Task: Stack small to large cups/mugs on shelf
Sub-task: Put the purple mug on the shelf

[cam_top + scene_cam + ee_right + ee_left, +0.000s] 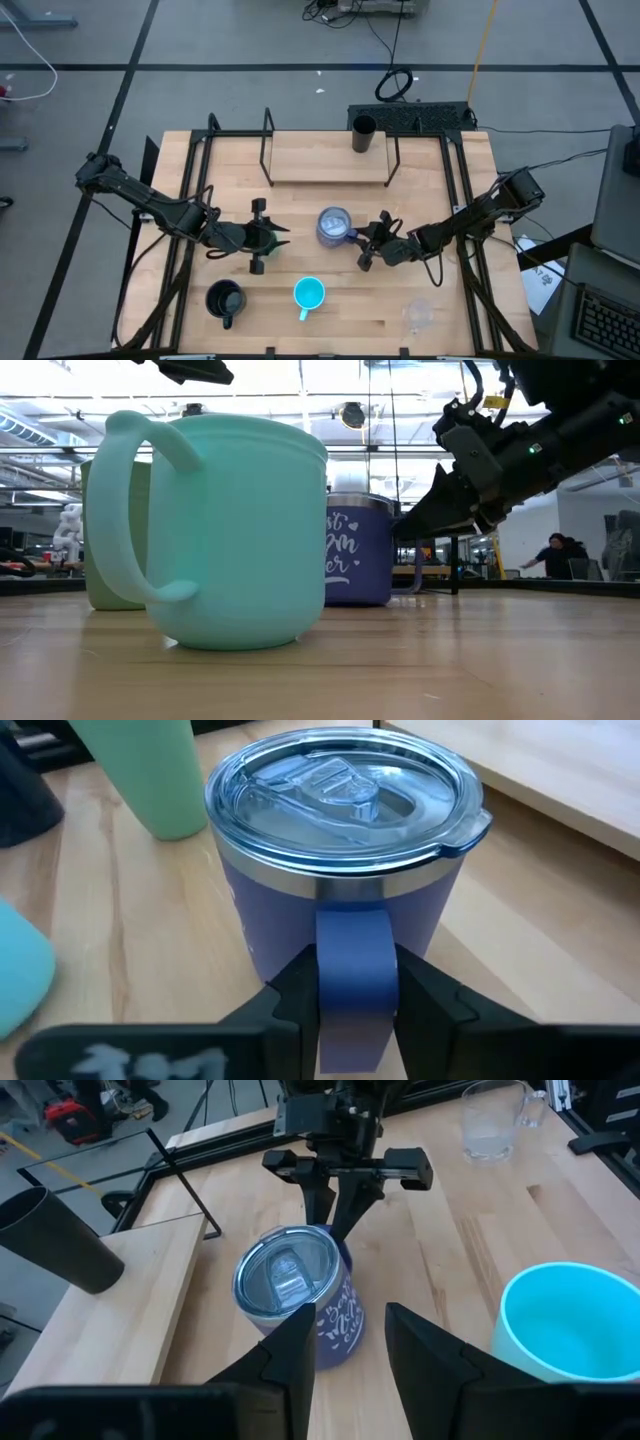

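Progress looks slight: the shelf at the table's far side carries only the dark tumbler, which stands at its far right corner, and I judge that five vessels are still to be placed. On the table sit the blue-purple mug in the middle, the cyan mug nearer the front edge, the black mug at front left and the clear cup at front right. The green cup stands just behind the blue-purple mug in the right wrist view; from above it is largely hidden by the left gripper, whose fingers are held well above the table, clear of it. The right gripper is at the blue-purple mug's right side, its two fingers set around the mug's handle, one on each flank and apparently touching it, so it looks closed on the handle with the mug standing upright on the table.
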